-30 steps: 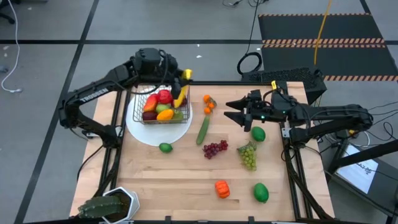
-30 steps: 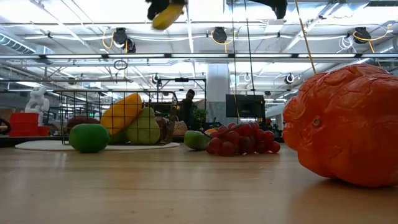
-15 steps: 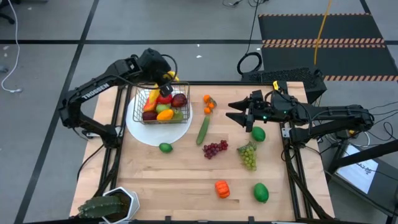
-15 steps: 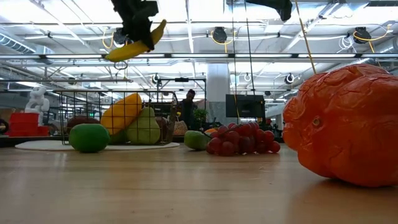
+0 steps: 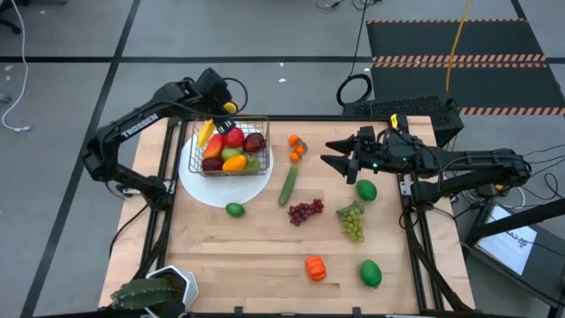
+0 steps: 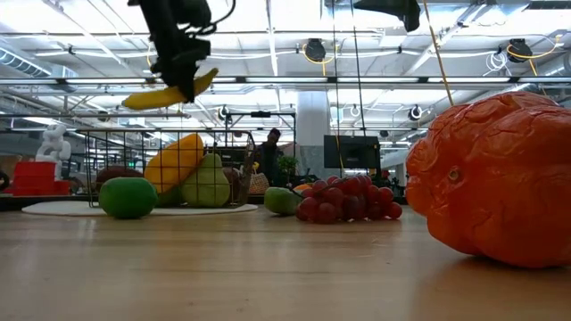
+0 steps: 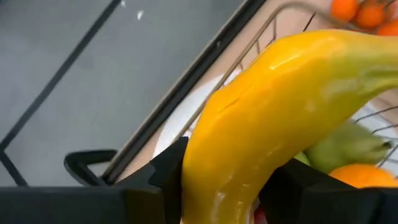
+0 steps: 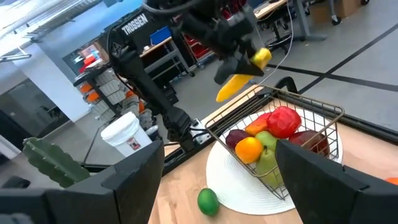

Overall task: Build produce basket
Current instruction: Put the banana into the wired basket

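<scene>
The wire basket (image 5: pixel 263 121) stands on a round white plate (image 5: pixel 225 190) at the table's far left. It holds red apples, an orange, a mango and a pear. My left gripper (image 5: pixel 214 117) is shut on a yellow banana (image 5: pixel 205 134) above the basket's far left corner; the banana also shows in the low view (image 6: pixel 165 91) and in the right wrist view (image 8: pixel 236 86). My right gripper (image 5: pixel 328 155) hangs open and level above the table's right part, pointing toward the basket, with nothing between its fingers (image 8: pixel 124 186). My left gripper pinches the banana between its two fingers (image 7: pixel 169 169), which lie across it, nearer one end (image 8: pixel 261 57) than its middle. The fingers slant down from above. The banana's sides (image 7: pixel 249 155) fill the gap. It hangs tilted, clear of the basket and plate.
Loose on the wood lie a lime (image 5: pixel 234 209), a cucumber (image 5: pixel 288 184), purple grapes (image 5: pixel 305 211), green grapes (image 5: pixel 352 221), an orange pepper (image 5: pixel 315 268), two green fruits (image 5: pixel 365 189) (image 5: pixel 370 273) and small orange pieces (image 5: pixel 296 146). A spiky potted plant (image 5: pixel 150 293) stands at the near left corner.
My left gripper has swung from the basket's far right corner toward the table's left edge and down, tipping its fingers downward. The banana, held throughout, has gone with it and now hangs lower, over the basket's far left corner.
</scene>
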`<action>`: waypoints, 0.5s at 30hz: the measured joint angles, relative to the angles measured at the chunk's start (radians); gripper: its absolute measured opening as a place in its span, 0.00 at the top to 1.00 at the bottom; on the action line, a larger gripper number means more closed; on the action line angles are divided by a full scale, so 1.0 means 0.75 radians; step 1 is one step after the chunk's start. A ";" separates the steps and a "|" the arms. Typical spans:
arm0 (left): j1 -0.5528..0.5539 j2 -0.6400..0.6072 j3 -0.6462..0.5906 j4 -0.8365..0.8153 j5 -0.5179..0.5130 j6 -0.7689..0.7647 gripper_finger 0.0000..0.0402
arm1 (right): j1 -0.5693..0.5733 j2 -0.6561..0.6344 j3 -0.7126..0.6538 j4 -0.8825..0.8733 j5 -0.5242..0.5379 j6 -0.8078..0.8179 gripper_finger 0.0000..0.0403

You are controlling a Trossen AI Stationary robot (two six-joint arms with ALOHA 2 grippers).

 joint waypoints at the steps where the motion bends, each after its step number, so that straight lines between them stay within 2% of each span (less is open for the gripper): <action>1: 0.004 0.000 -0.024 0.010 0.000 -0.005 0.61 | 0.000 -0.001 0.000 0.000 0.000 0.001 0.26; 15: 0.060 0.000 -0.359 0.287 -0.021 -0.055 0.58 | -0.065 0.000 0.000 0.006 -0.003 0.007 0.26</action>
